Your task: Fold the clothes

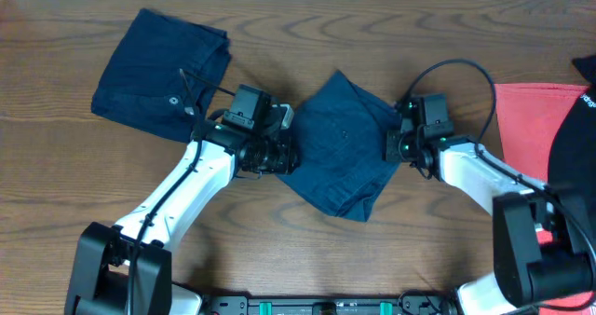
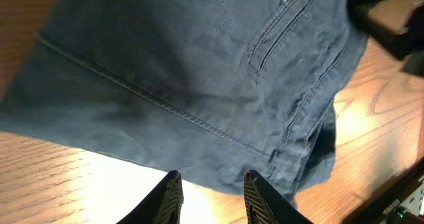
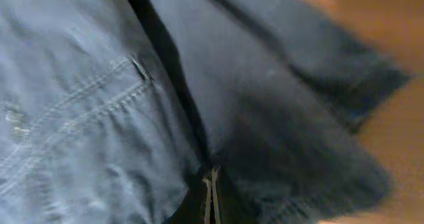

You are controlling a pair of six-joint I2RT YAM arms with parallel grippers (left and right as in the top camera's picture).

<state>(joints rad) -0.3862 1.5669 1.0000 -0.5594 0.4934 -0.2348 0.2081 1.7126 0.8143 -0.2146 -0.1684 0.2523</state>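
The left gripper (image 2: 212, 199) is hovering, fingers slightly parted and empty, beside the folded dark navy denim garment (image 1: 340, 147) lying centrally; the right gripper (image 3: 212, 196) is sitting closed at its opposite corner. Fold apparently finishing; next, staying at the garment and turning it.

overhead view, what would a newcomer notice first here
A dark navy denim garment lies folded mid-table, flanked by the left end effector, open at its edge, and the right end effector, shut against the fabric. A second folded navy garment sits at upper left, and a red cloth lies at the right edge.
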